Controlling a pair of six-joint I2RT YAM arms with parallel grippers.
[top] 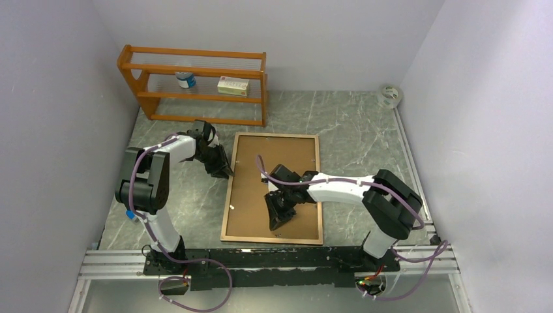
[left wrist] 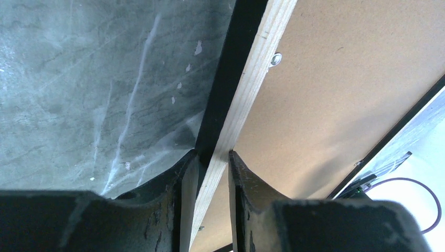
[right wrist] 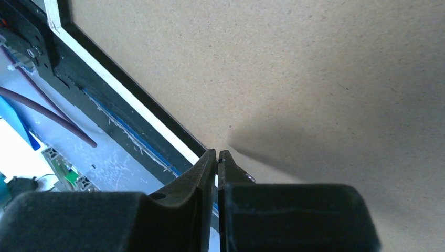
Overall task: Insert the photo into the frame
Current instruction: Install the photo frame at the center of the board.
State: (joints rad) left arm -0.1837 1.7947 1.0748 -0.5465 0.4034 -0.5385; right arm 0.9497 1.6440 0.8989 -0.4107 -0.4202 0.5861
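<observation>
The frame [top: 270,240] lies back-up in the middle of the table, its light wood rail showing around a brown backing board [top: 274,156]. The photo is out of view. My left gripper [top: 226,173] is at the frame's left rail. In the left wrist view its fingers [left wrist: 213,155] straddle that rail [left wrist: 252,68], one on the black outer edge, the other on the inner wood edge. My right gripper [top: 275,225] points down over the backing board near the frame's near rail. Its tips [right wrist: 216,153] are together just above the board [right wrist: 288,68], beside the rail [right wrist: 123,84].
An orange-brown shelf rack [top: 195,85] stands at the back left, holding a small bottle [top: 186,79] and a box [top: 233,86]. A tape roll [top: 390,95] sits in the back right corner. The arms' mounting rail [top: 261,257] runs along the near edge. Walls close three sides.
</observation>
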